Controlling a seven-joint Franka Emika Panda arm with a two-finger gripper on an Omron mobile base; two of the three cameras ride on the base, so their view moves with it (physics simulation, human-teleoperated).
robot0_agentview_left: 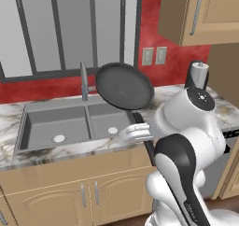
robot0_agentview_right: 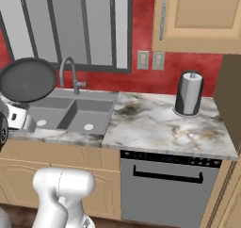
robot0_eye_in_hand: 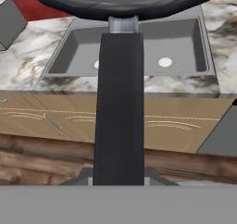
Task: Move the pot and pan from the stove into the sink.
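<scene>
The gripper (robot0_agentview_left: 140,132) is clamped on the long black handle of the pan (robot0_agentview_left: 124,86), which it holds up in the air, tilted on edge so its dark inside faces the cameras, above the near right part of the sink (robot0_agentview_left: 28,127). In the hand view the handle (robot0_eye_in_hand: 119,107) runs straight up between the fingers to the pan's rim, with both basins lying beyond it. So the pan looks to be off the stove and carried to the sink but not yet set down; lowering it into a basin and letting go is left. Both basins look bare apart from their drains, so the pot, by this judgement, has not been moved there, and it would have to be fetched afterwards. Counted: one pan, one sink with two basins and two drains, one curved faucet (robot0_agentview_right: 68,71) at the far edge, one paper towel roll (robot0_agentview_right: 188,94) on the counter (robot0_agentview_right: 155,123) to the right, two wall outlets, and one dishwasher (robot0_agentview_right: 167,187) under that counter.
</scene>
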